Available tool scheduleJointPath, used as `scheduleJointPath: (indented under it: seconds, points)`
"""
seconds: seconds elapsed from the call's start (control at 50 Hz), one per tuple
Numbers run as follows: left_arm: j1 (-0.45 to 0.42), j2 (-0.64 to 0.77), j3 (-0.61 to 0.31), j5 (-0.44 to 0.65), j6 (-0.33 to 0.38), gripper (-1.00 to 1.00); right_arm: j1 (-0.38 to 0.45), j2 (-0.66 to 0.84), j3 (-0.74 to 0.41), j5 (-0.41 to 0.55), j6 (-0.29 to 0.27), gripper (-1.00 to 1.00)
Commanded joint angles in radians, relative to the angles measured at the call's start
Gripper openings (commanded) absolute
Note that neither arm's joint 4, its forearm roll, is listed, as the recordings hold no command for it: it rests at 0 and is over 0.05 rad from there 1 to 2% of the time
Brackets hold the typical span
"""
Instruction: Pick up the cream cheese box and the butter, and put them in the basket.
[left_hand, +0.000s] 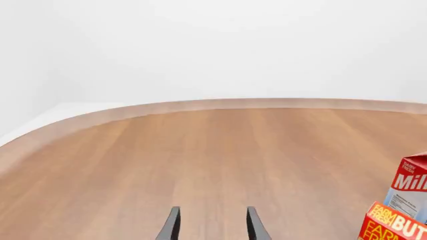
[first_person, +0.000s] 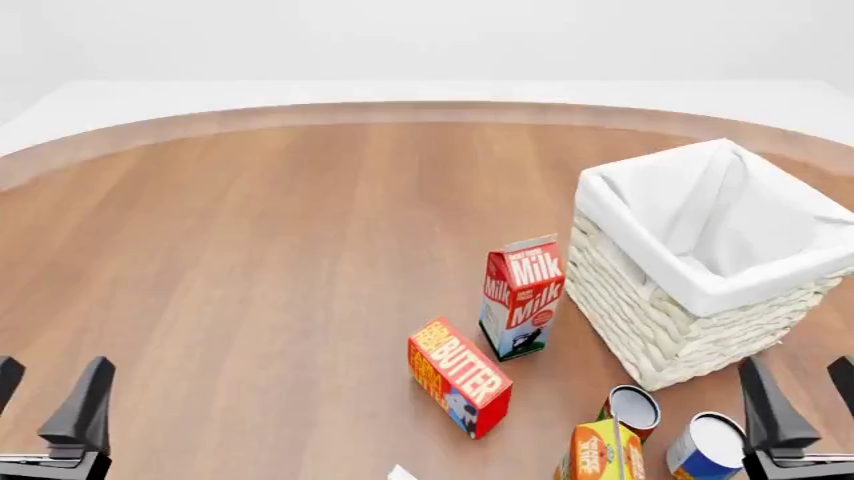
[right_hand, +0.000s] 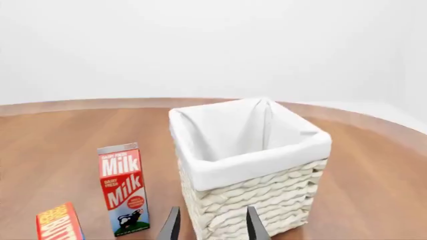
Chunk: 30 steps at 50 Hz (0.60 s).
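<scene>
The butter (first_person: 459, 377), a light, stiff carton near the tabletop's near edge: grip its long sides. Both the left gripper (left_hand: 212, 225) and the right gripper (right_hand: 212, 225) stand apart, empty.

I see the butter (first_person: 459, 377) lying front-left of the upright milk carton (first_person: 522, 297); the basket (first_person: 654, 310) stands right of both.

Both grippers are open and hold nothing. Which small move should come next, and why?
Probably the right gripper should move left and forward to above the butter. The butter lies on the table, outside the basket, beside the milk carton, and it sits left of the right gripper. Both grippers are open and far from it.
</scene>
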Motion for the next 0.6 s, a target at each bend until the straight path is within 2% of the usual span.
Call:
scheduleJointPath:
  seconds: [0.02,0.08,0.1,0.12,0.18,0.26,0.34,0.4,0.46,0.5,0.6]
  points:
    - [0.000,0.000,0.000,0.000,0.000,1.00,0.005,0.019,-0.002,-0.002,0.031,1.00]
    - [0.000,0.000,0.000,0.000,0.000,1.00,0.010,0.052,-0.007,-0.016,0.041,1.00]
    - [0.000,0.000,0.000,0.000,0.000,1.00,0.012,0.067,-0.017,-0.014,0.074,1.00]
    - [0.000,0.000,0.000,0.000,0.000,1.00,0.018,0.069,-0.030,-0.003,0.093,1.00]
    - [0.000,0.000,0.000,0.000,0.000,1.00,0.045,0.035,-0.053,0.047,0.075,1.00]
    - [0.000,0.000,0.000,0.000,0.000,1.00,0.119,0.108,-0.167,0.119,0.122,1.00]
    - [0.000,0.000,0.000,0.000,0.000,1.00,0.165,0.159,-0.206,0.131,0.124,1.00]
    - [0.000,0.000,0.000,0.000,0.000,1.00,0.195,0.214,-0.245,0.145,0.146,1.00]
    - [0.000,0.000,0.000,0.000,0.000,1.00,0.219,0.293,-0.321,0.170,0.145,1.00]
    - [0.000,0.000,0.000,0.000,0.000,1.00,0.214,0.301,-0.365,0.193,0.117,1.00]
    - [0.000,0.000,0.000,0.000,0.000,1.00,0.273,0.411,-0.436,0.220,0.136,1.00]
